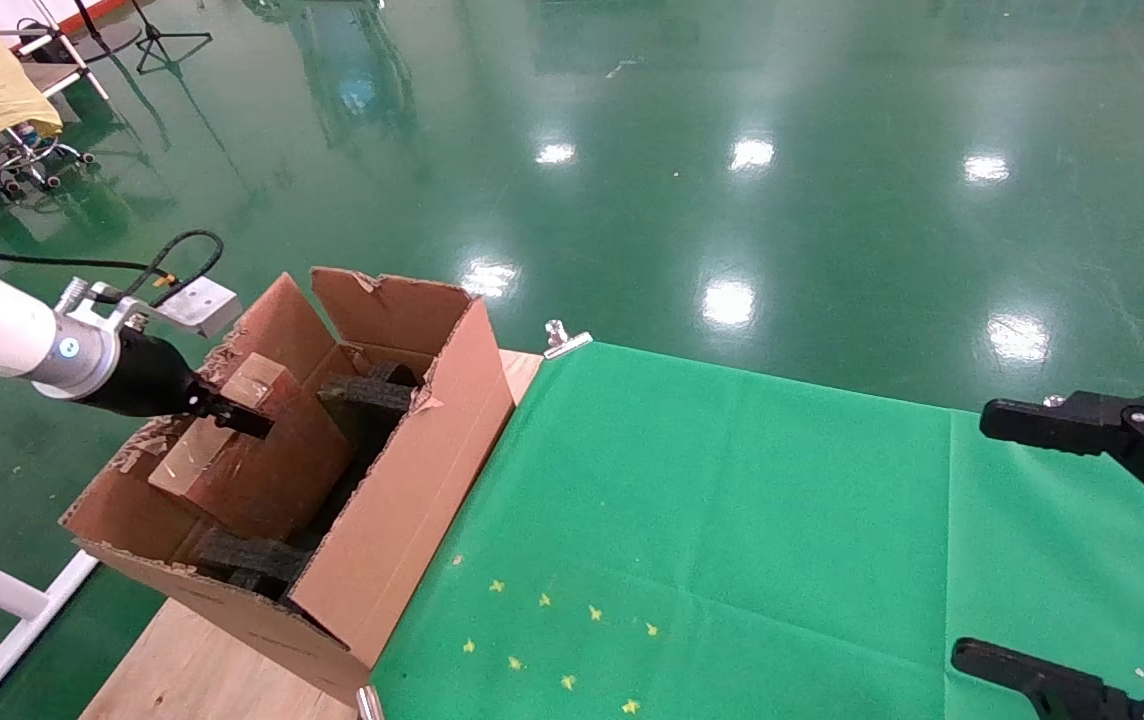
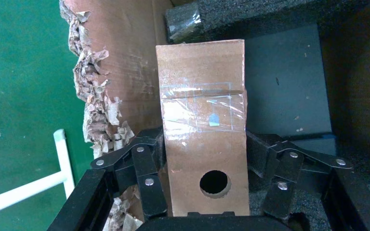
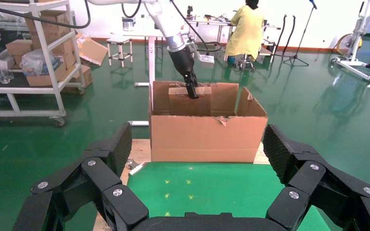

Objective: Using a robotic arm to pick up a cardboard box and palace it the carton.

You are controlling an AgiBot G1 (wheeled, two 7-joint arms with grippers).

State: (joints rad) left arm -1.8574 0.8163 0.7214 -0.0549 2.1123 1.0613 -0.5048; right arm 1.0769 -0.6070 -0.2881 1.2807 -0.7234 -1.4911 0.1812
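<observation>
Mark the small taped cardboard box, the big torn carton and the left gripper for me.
Small taped brown cardboard box (image 2: 203, 144), left wrist view: taped face.
Large torn brown carton (image 1: 412, 480), head view: outer wall.
Left gripper (image 1: 237, 415), head view: fingertips.

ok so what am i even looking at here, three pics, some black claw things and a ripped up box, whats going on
It is a robot with two arms, seen by three cameras at one moment. One picture looks down from the robot's head; the other two come from cameras on its wrists, which is why black fingers fill their near edge.

The left claw, on the white arm, is shut on a small cardboard box sealed with clear tape, a round hole in one face. It holds the box inside the large carton with torn flaps, which stands on the wooden table's end and has black foam pieces in it.

The right claw is open and holds nothing, off to the side over the green cloth, looking across at the carton.
</observation>
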